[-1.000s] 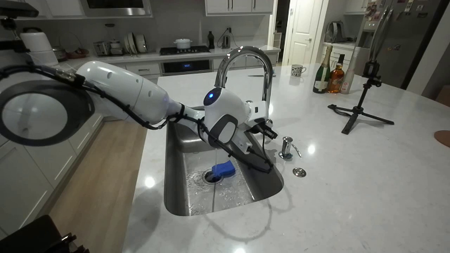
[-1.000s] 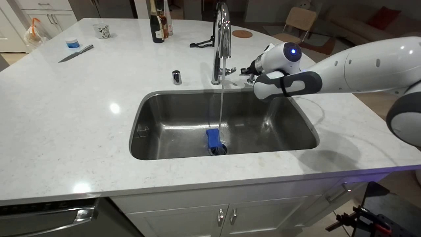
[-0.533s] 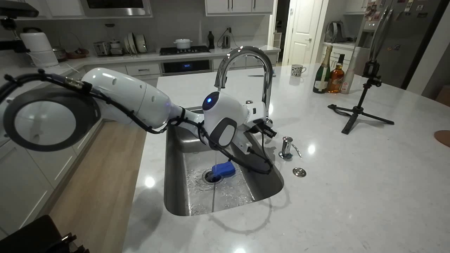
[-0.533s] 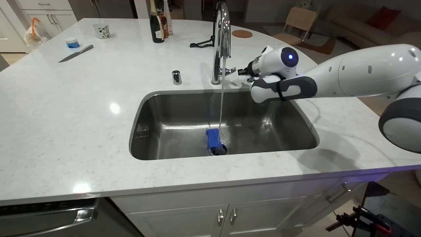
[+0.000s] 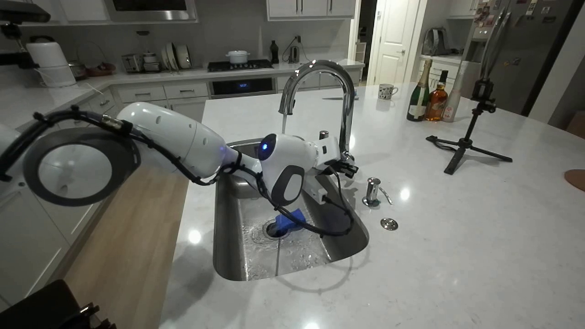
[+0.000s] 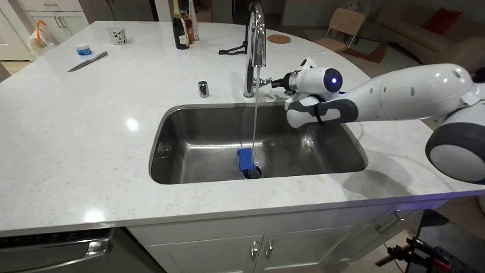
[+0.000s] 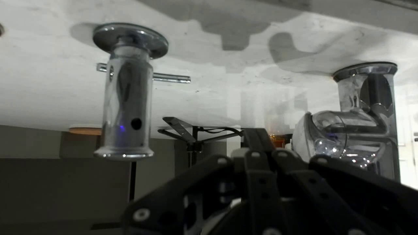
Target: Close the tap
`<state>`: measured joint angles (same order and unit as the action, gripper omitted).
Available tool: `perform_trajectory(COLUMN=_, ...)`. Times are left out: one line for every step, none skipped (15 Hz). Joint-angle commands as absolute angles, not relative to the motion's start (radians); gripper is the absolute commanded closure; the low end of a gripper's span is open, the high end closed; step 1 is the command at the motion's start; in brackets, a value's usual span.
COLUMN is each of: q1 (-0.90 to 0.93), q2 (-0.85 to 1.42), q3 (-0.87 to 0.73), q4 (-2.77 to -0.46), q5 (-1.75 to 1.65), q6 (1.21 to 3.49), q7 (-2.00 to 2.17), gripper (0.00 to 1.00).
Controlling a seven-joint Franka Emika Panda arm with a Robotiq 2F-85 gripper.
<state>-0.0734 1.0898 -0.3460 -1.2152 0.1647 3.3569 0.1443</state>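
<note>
Since the earlier frame, the arm (image 6: pixel 413 93) had sunk at the right of the picture, and its claw (image 6: pixel 275 83) had edged left towards the lever handle (image 6: pixel 264 82) of the tap (image 6: pixel 259 41), upright at the upper middle of an exterior view, behind the sink (image 6: pixel 212 125). Water (image 6: pixel 255 113) ran from the spout, so the closing was judged undone. The claw's 2 fingers (image 7: pixel 255 140) looked pressed together, nothing visible between them; whether they touched the handle could not be told.

A push might miss: in the wrist view the fingertips lay left of the tap's valve body, and poorly lined up they could slide past or skid on smooth chrome. Pressed the wrong way, the handle might widen the flow. A swing towards the left of that view risked knocking the chrome dispenser (image 7: pixel 129 101), and the cable (image 5: pixel 336 234) looping over the sink could snag.

Pale and faintly veined, the worktop (image 6: pixel 75 132) gleamed with lamp reflections. At upper left in an exterior view lay a knife (image 6: pixel 88 61) beside a tub (image 6: pixel 83 50); at upper right in an exterior view stood 3 bottles (image 5: pixel 438 100) and a black tripod (image 5: pixel 465 142).
</note>
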Motion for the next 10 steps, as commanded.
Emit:
perform_trajectory(q1=-0.077, q2=1.149, q3=-0.356, q4=-1.155, q5=0.158, q6=3.437, q7=0.139, gripper=1.0)
perform_trajectory(q1=-0.077, q2=1.158, q3=-0.356, q4=-1.149, q5=0.157, q6=3.451, q7=0.138, gripper=1.0)
perform_trajectory(q1=-0.079, q2=1.166, q3=-0.351, q4=-1.142, q5=0.154, q6=3.462, q7=0.138, gripper=1.0)
perform_trajectory(q1=-0.077, q2=1.176, q3=-0.353, q4=-1.134, q5=0.153, q6=3.473, q7=0.137, gripper=1.0)
perform_trajectory(q1=-0.078, q2=1.185, q3=-0.349, q4=-1.126, q5=0.15, q6=3.482, q7=0.137, gripper=1.0)
perform_trajectory(q1=-0.079, q2=1.219, q3=-0.36, q4=-1.057, q5=0.153, q6=3.453, q7=0.14, gripper=1.0)
perform_trajectory(q1=-0.08, q2=1.231, q3=-0.358, q4=-1.043, q5=0.15, q6=3.454, q7=0.139, gripper=1.0)
perform_trajectory(q1=-0.08, q2=1.243, q3=-0.359, q4=-1.022, q5=0.15, q6=3.454, q7=0.138, gripper=1.0)
perform_trajectory(q1=-0.08, q2=1.258, q3=-0.36, q4=-1.001, q5=0.15, q6=3.453, q7=0.137, gripper=1.0)
perform_trajectory(q1=-0.082, q2=1.272, q3=-0.361, q4=-0.98, q5=0.148, q6=3.453, q7=0.136, gripper=1.0)
